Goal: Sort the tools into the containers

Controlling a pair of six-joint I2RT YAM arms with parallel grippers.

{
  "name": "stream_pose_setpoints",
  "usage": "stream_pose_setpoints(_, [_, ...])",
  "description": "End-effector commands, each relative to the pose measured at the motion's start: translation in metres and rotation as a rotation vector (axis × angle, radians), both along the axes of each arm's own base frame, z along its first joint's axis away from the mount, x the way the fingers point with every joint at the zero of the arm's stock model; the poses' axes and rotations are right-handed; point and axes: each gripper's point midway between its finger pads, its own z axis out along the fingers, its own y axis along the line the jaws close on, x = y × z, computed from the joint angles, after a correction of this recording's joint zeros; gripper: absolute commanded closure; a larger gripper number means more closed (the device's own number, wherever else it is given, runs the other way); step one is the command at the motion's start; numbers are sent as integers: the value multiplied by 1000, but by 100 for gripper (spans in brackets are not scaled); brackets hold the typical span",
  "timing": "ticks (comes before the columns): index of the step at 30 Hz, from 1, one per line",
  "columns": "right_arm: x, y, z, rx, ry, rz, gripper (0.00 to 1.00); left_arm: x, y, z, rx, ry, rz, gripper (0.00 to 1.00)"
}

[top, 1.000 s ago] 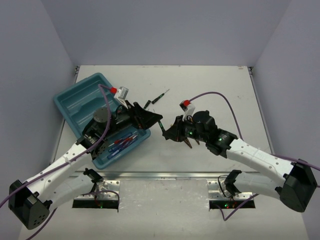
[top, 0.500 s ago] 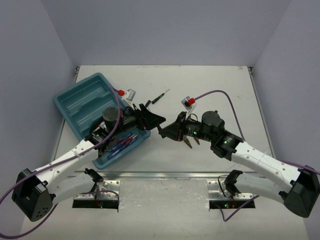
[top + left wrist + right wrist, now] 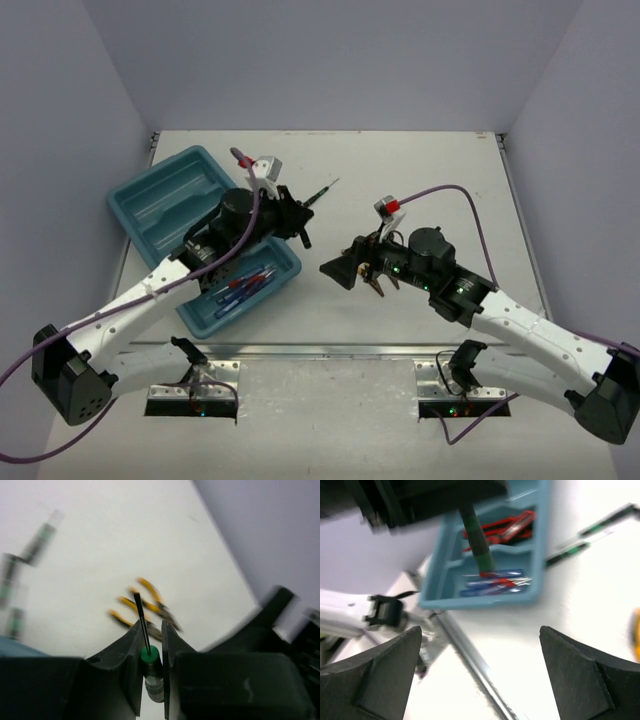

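My left gripper [image 3: 153, 628] is shut on a thin black-green screwdriver [image 3: 149, 655], whose shaft points out ahead of the fingers. In the top view the left gripper [image 3: 300, 226] hangs over the table just right of the teal tray [image 3: 150, 200]. Red cutters [image 3: 505, 525] and blue screwdrivers [image 3: 495, 582] lie in the tray's near compartments. My right gripper [image 3: 345, 268] stands wide open and holds nothing, its fingers [image 3: 385, 675] far apart, a short way right of the left one. Yellow pliers [image 3: 145, 605] lie on the table under the right arm.
Loose black-green screwdrivers [image 3: 320, 192] lie on the table past the left gripper, also blurred in the right wrist view [image 3: 580, 535]. A metal rail [image 3: 330, 350] runs along the table's near edge. Grey walls close in both sides.
The left gripper closed on the screwdriver that the right gripper held. The right gripper opened and let go. The left arm then drew back a little with it.
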Motion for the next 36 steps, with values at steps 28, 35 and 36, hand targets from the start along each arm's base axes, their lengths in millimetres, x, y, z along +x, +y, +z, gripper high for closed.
stream_pose_setpoints(28, [18,-95,-49,-260,-89,-326,1,162,304,-120,1275,-175,339,81])
stream_pose_setpoints(35, [21,-97,-53,-276,-83,-338,1,146,302,-124,1257,-78,289,50])
stream_pose_setpoints(36, [21,-98,-54,-279,-82,-341,1,146,300,-116,1244,-93,291,48])
